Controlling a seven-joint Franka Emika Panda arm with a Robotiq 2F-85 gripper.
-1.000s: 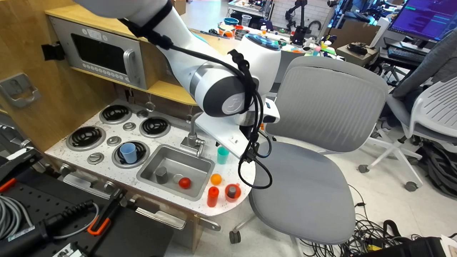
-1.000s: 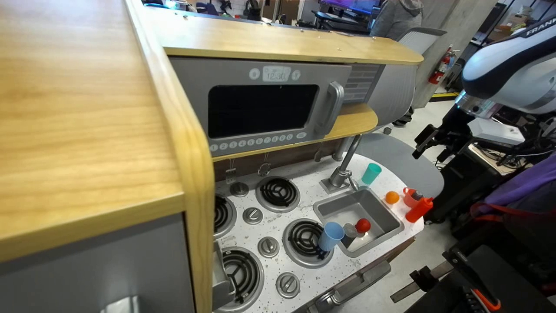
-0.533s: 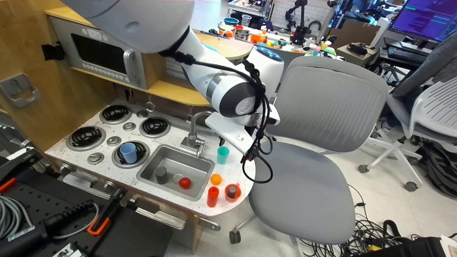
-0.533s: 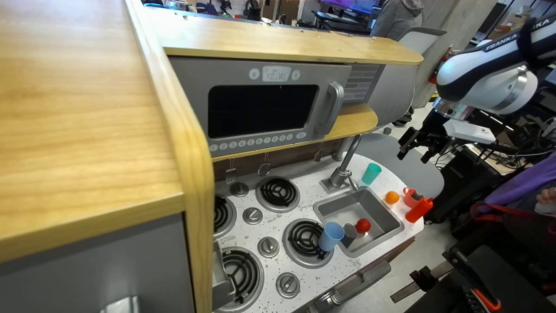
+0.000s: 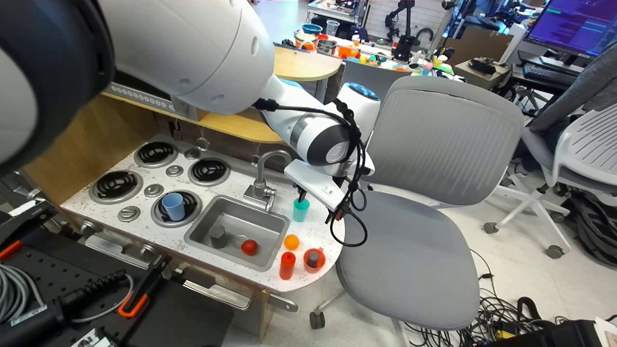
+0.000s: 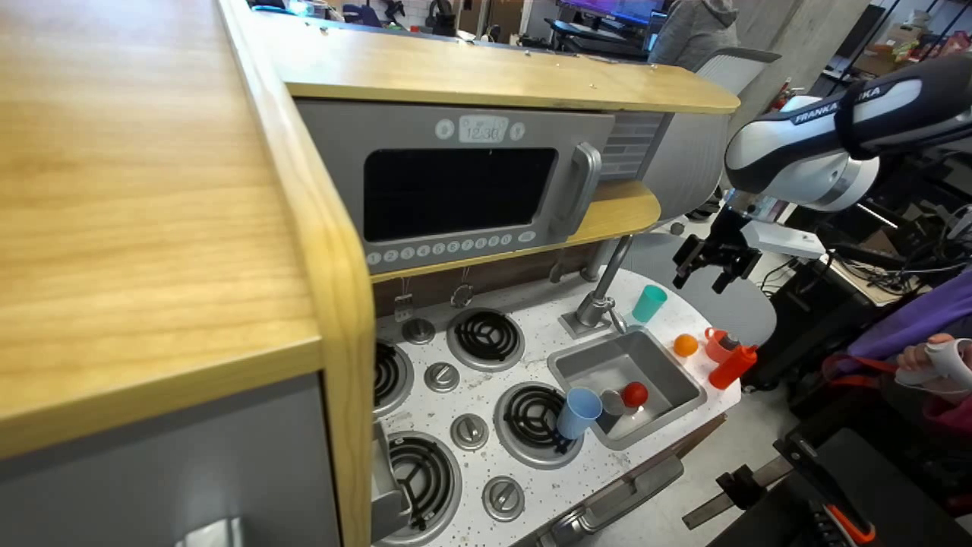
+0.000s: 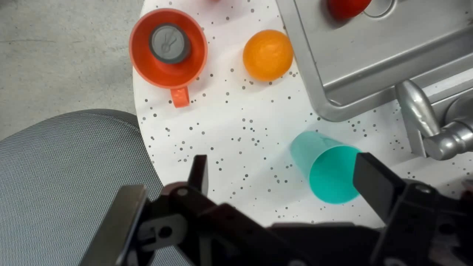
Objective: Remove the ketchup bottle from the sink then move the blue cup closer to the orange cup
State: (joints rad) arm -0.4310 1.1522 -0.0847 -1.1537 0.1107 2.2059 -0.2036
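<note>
Past second I've lowered the gripper (image 7: pixel 283 176), hanging beside the sink (image 5: pixel 255 221), jaws wide apart, nothing held. Ketchup bottle (image 5: pixel 287 266) is out, upright beside the sink, so I'd call step one done. Blue cup (image 5: pixel 173 207) hasn't moved: on the burner (image 6: pixel 531 424) just beside the sink, opposite side from the orange cup (image 7: pixel 168 73), so that carry's likely next.

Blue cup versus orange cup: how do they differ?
The blue cup stands on a burner; the orange cup, on the counter. The orange cup has a handle; none shows on the blue cup. The orange cup holds a gray cylinder; nothing shows inside the blue cup. Both stand open end up.
</note>
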